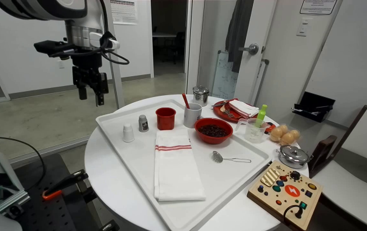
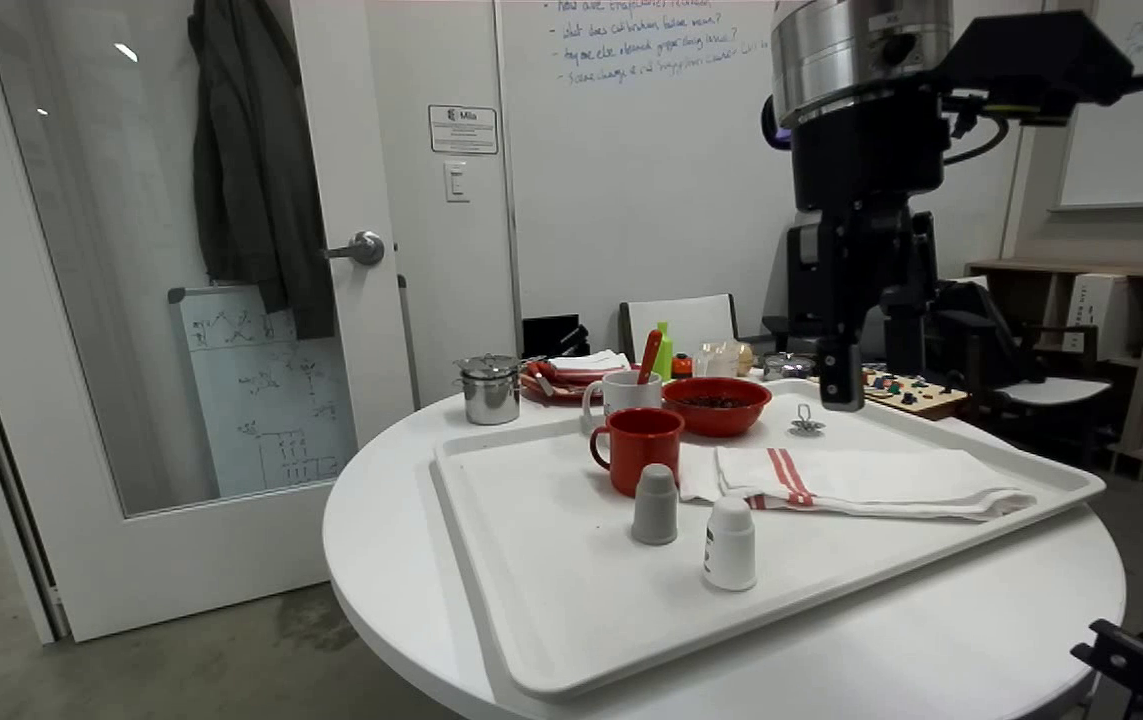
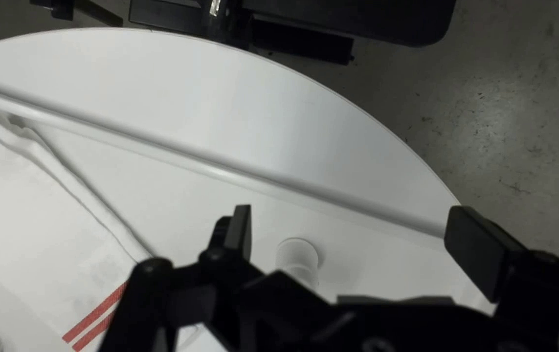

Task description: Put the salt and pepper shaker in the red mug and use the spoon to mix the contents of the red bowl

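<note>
Two shakers, a white shaker (image 1: 128,133) and a grey shaker (image 1: 143,124), stand upright and apart on the tray (image 1: 138,154), left of centre in an exterior view. To their right, near the centre of the frame, stands the red mug (image 1: 166,122). Next in line are a white mug (image 1: 193,116), from which a red handle (image 1: 185,100) rises, and the red bowl (image 1: 211,140), holding dark contents (image 1: 213,130). The spoon (image 1: 217,157) lies below the bowl in the frame, its handle to the right. A folded towel (image 1: 178,170) occupies the lower centre. The gripper (image 1: 91,97) points downward at upper left, jaws spread.

In an exterior view, the red mug (image 2: 646,458) stands at the centre, handle to the left. The grey shaker is below it in the frame; the white shaker is lower and further right. The red bowl is at the mug's upper right, with the spoon right of the bowl. The gripper hangs at upper right, jaws apart.

In the wrist view, the gripper enters from the bottom, jaws wide. The white shaker shows in the gap between them, partly covered by the gripper body. The spoon's head shows at the lower left corner.
</note>
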